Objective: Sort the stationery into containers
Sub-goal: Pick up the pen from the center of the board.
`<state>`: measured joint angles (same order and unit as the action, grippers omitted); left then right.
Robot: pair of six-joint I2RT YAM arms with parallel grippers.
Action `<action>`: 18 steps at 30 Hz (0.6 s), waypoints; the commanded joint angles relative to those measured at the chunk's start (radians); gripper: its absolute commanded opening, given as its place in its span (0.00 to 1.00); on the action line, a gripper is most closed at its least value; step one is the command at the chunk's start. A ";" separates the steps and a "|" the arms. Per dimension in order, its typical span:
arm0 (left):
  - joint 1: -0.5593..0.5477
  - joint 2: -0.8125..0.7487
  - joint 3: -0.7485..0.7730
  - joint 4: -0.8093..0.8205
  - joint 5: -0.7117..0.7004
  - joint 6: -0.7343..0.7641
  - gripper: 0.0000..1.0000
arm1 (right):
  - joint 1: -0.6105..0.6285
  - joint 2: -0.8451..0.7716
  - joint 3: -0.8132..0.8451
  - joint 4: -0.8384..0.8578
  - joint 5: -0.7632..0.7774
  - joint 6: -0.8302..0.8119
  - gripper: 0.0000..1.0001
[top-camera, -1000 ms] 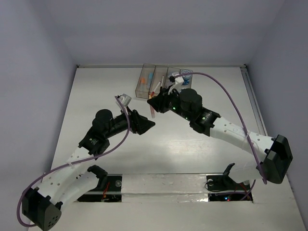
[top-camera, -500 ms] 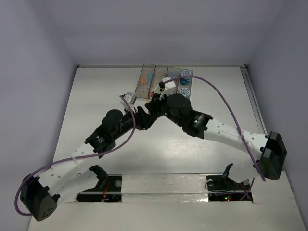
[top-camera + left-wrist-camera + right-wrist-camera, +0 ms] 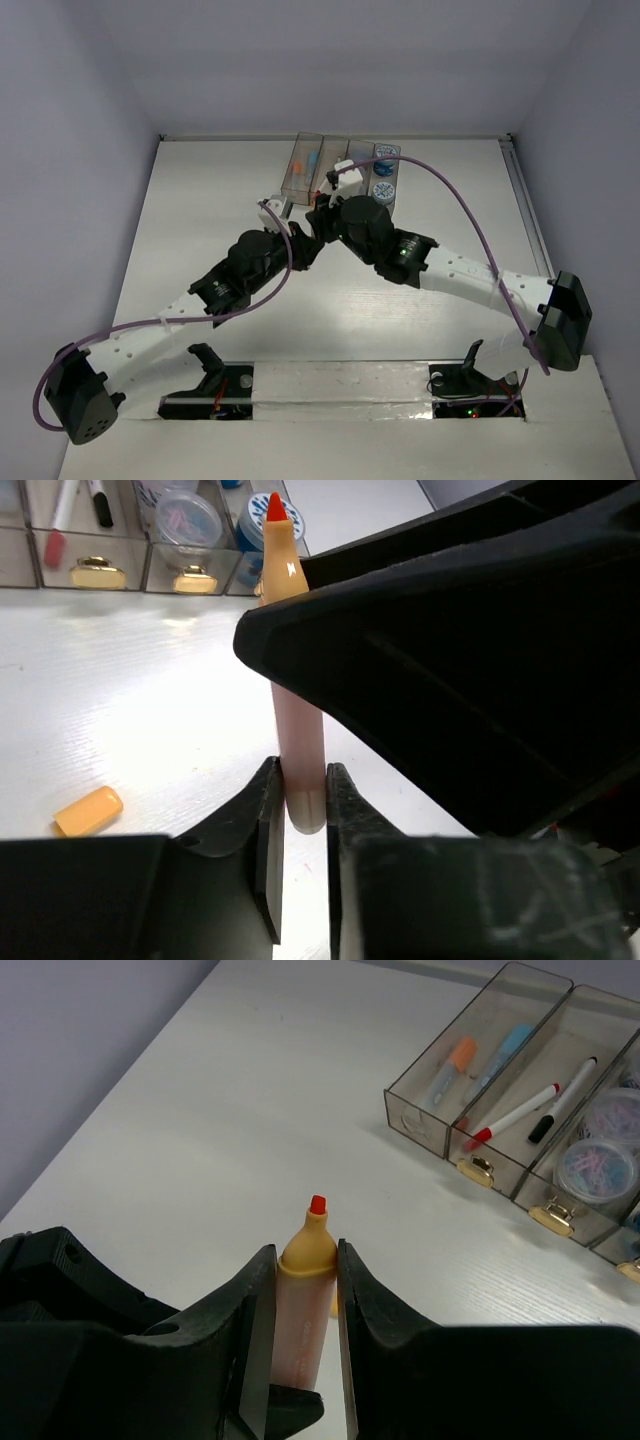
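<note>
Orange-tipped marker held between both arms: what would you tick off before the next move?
1. The left jaws shut on the marker, lower end: ok.
2. The right jaws gripping it just below the tip: ok.
3. Tip covered: not ok; the cap lies loose on the table.
4. The marker bin open, with room: ok.
5. Grip firm enough to pull or hand over: cannot tell.
</note>
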<state>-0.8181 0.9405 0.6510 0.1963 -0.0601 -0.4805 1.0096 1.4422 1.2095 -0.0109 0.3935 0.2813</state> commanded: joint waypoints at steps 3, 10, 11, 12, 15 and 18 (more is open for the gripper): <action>-0.015 -0.054 0.065 0.040 -0.061 0.034 0.00 | 0.011 -0.031 0.032 0.025 0.019 -0.013 0.07; -0.015 -0.173 0.061 -0.011 -0.083 0.074 0.00 | 0.011 -0.115 -0.011 0.014 -0.033 0.019 0.47; -0.015 -0.183 0.062 -0.024 -0.072 0.077 0.00 | 0.011 -0.130 -0.014 0.011 -0.060 0.022 0.58; -0.015 -0.204 0.067 -0.031 -0.057 0.082 0.00 | 0.011 -0.147 -0.022 -0.024 -0.071 0.022 0.62; -0.015 -0.239 0.072 -0.034 0.041 0.108 0.00 | 0.011 -0.209 -0.034 -0.040 -0.120 0.010 0.79; -0.015 -0.262 0.071 -0.026 0.161 0.120 0.00 | -0.009 -0.252 -0.041 -0.052 -0.153 0.004 0.82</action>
<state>-0.8337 0.7071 0.6765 0.1307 -0.0174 -0.3985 1.0142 1.2392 1.1805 -0.0460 0.2935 0.3016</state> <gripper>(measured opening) 0.153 0.817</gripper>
